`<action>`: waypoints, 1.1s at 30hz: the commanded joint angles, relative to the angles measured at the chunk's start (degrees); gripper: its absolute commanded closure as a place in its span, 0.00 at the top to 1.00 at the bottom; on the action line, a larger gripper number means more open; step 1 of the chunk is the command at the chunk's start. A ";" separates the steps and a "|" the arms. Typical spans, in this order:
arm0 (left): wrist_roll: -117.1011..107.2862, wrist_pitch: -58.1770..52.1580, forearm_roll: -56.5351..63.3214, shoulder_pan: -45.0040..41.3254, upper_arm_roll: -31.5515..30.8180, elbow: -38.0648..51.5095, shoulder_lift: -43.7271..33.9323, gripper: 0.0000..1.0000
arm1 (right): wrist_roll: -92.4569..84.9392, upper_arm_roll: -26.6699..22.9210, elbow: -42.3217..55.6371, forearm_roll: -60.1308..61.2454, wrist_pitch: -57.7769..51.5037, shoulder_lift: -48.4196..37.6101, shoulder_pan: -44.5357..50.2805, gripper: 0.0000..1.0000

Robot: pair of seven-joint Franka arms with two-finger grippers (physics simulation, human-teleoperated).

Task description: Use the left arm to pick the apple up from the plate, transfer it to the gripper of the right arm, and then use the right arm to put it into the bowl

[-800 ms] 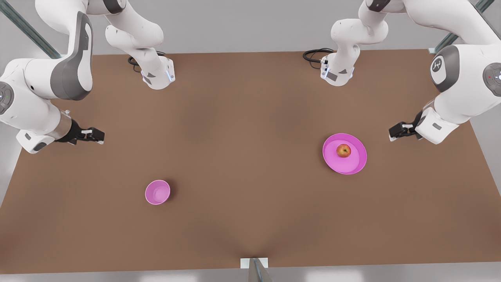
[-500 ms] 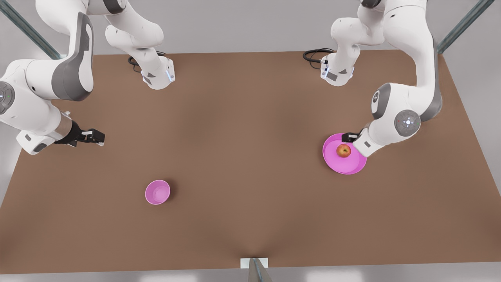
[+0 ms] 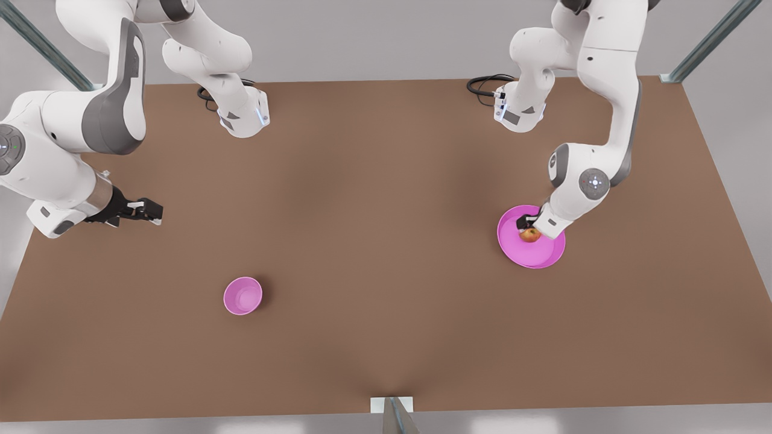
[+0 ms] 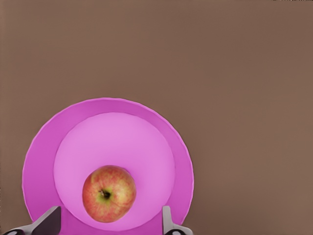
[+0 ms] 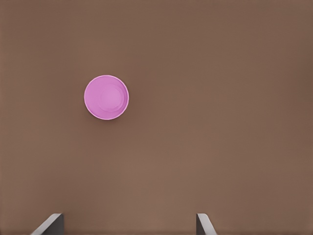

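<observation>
Left gripper (image 4: 108, 223): spread wide, holding nothing, poised over the apple (image 4: 108, 193), fingertips (image 4: 48, 223) flanking it with a gap on each side

Right gripper (image 5: 128, 224): waiting at the front view's left (image 3: 142, 210), spread wide, holding nothing; bowl (image 5: 106, 97) ahead of it and well apart on the table (image 5: 220, 122)

Apple: small, round, smooth-skinned, red mottled yellow-orange, dark stem dimple facing up; resting in the flat well of the plate (image 4: 41, 147), off-centre toward the left gripper

Plate: wide, shallow, glossy magenta, low rim

Bowl: small, deep, magenta, clearly wider than the apple

Table: matt brown, plain

Risks, as judged: rolling or squirting out if clamped off-centre on the curved skin; fingertips striking the plate on too deep a descent and shoving it; later, little margin at the narrow bowl mouth
</observation>
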 commanded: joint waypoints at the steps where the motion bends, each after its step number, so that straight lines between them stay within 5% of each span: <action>1: 0.78 6.43 0.14 0.00 0.00 -1.72 -0.06 1.00 | -0.59 -0.01 0.07 -0.01 -0.09 -0.06 -0.02 1.00; 27: 0.78 19.44 0.14 0.79 0.00 -7.08 9.25 1.00 | -2.53 -0.19 -0.02 1.92 -0.09 0.03 -1.60 1.00; 33: 0.69 19.53 0.14 0.79 0.00 -6.99 9.69 0.77 | -2.62 -0.19 -0.02 1.92 0.00 0.11 -1.60 1.00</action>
